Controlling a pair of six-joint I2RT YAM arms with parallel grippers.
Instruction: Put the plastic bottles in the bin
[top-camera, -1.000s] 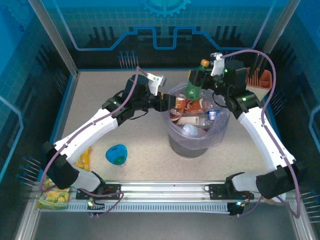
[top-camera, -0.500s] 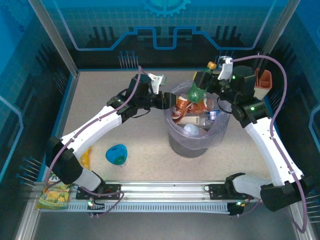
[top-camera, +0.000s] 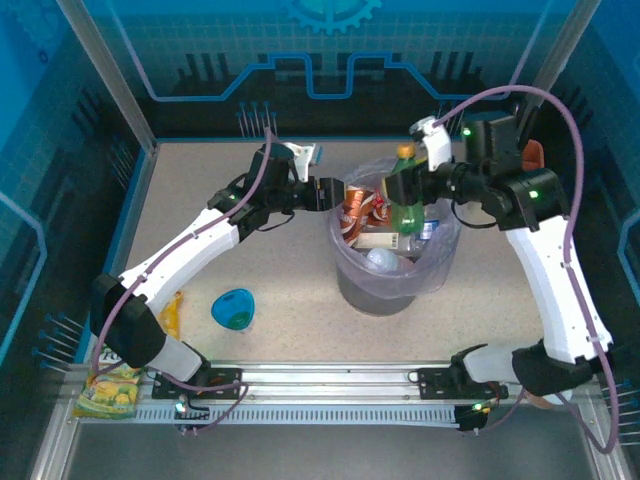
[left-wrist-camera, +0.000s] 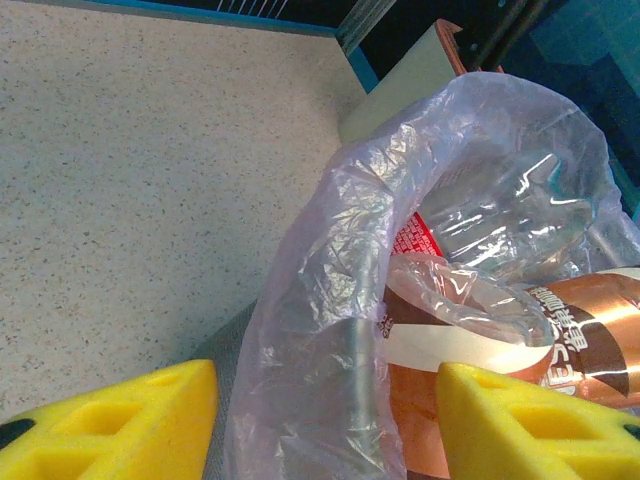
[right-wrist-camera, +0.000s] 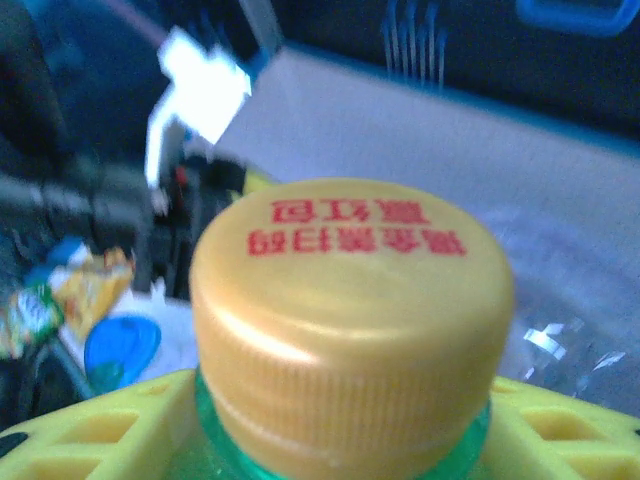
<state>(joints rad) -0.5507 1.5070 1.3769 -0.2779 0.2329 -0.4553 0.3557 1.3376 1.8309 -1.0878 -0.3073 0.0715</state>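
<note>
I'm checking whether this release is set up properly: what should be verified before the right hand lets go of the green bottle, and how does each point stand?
1. Right hand clamped on the green bottle at its neck: ok.
2. Bottle's body over the mouth of the bin: ok, near the far rim.
3. Left hand out of the drop path: ok, open, straddling the left rim.
4. Liner bag draped over the rim: ok.
5. Room among the bottles inside, such as the brown-labelled bottle: cannot tell.
</note>
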